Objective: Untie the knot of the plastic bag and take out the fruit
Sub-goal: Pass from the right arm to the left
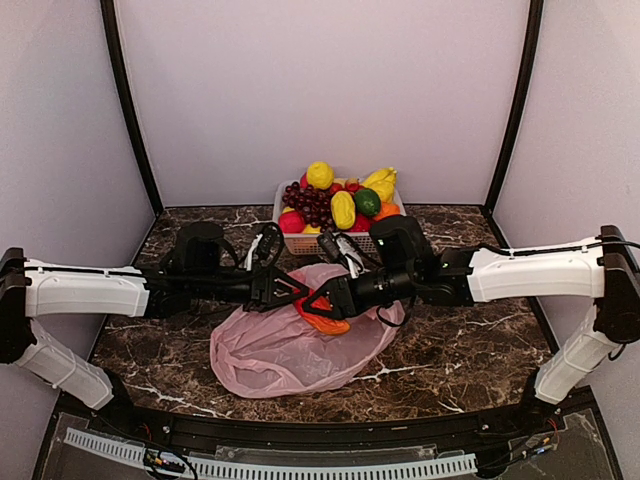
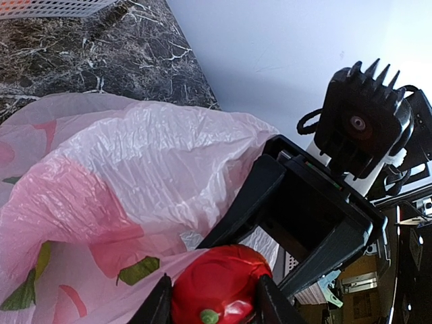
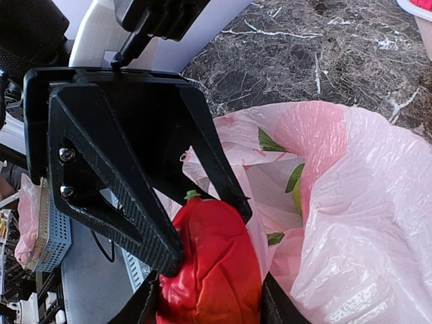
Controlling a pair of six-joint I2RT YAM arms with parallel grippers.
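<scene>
So nearest to us, the two white-and-black arms reach in from either side over the dark brown marble-pattern table (image 1: 470, 350) and meet in the middle. Right under them we've got the thin, crinkly, translucent pink plastic bag (image 1: 270, 350), lying slumped and fairly flat on the tabletop. We can't make out its knot from any view. Just above the bag's middle is a glossy red-orange toy fruit (image 2: 216, 297) with a little green stem, and both grippers are on it. The left gripper (image 3: 202, 233) has its black triangular fingers pinched on the stem end. The right gripper (image 3: 209, 297) is clamped around the fatter body, fingers snug against both sides. The two grippers sit tip to tip, nearly touching. Further back, near the far edge of the table, there's a white plastic lattice basket (image 1: 300, 243) piled with more toy fruit: a dark purple grape bunch (image 1: 308, 203), a yellow oblong one (image 1: 343, 210), a green round one (image 1: 367, 202) and a round yellow one (image 1: 320, 175) on top. Behind all that is the plain pale lilac back wall (image 1: 320, 90).
</scene>
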